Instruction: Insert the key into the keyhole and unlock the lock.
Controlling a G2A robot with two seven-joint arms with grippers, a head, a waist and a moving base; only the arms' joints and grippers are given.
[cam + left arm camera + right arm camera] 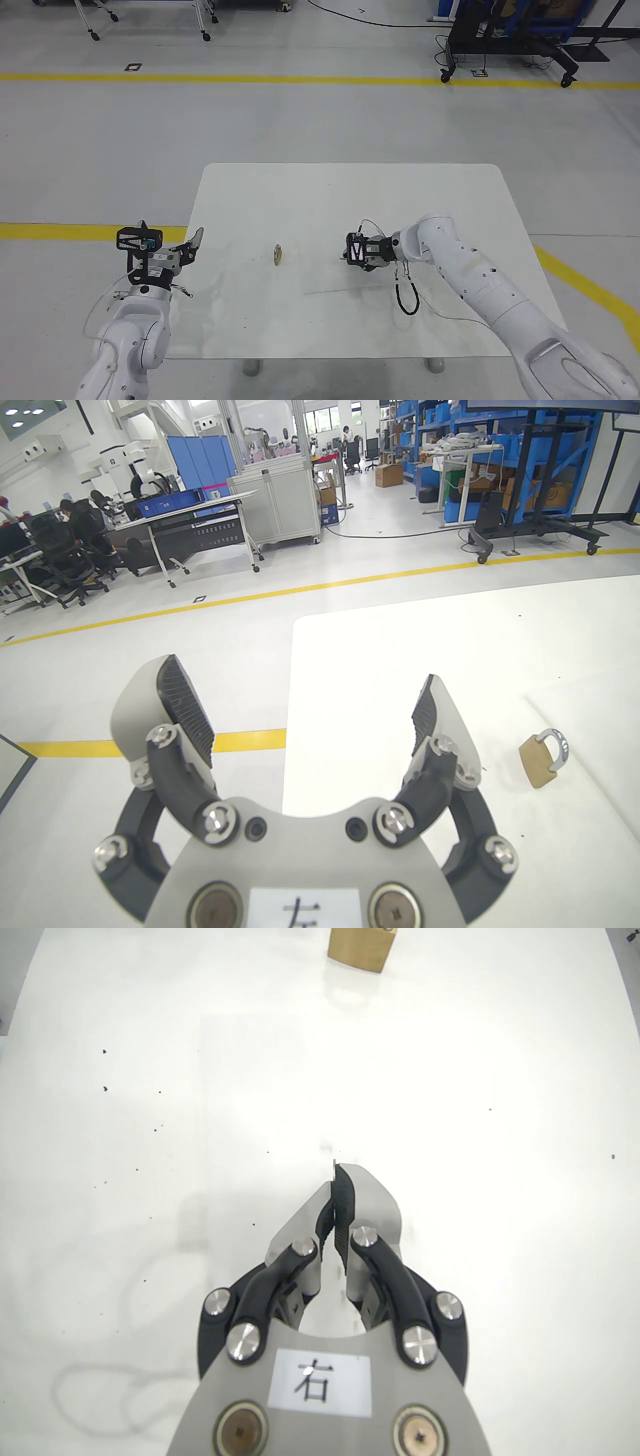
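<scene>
Insertion is not yet begun: the right gripper (336,1180) is pinched tight on a thin sliver, seemingly the key (334,1167), pointed at the brass lock (360,948) lying apart on the table (420,200). The left gripper (305,705) hangs wide open, empty.

Robotics lab on a factory floor: yellow floor lines (300,78), blue storage racks (555,455), wheeled workbenches (210,532), desk chairs (60,555).

lock (357,950): upper body and nearly all the shackle cut off at the right wrist view's edge | key (333,1169): just a thin edge poking out of the right gripper (334,1183), the rest buried between its pads | top view: lock too small, keyhole can't be made out
</scene>
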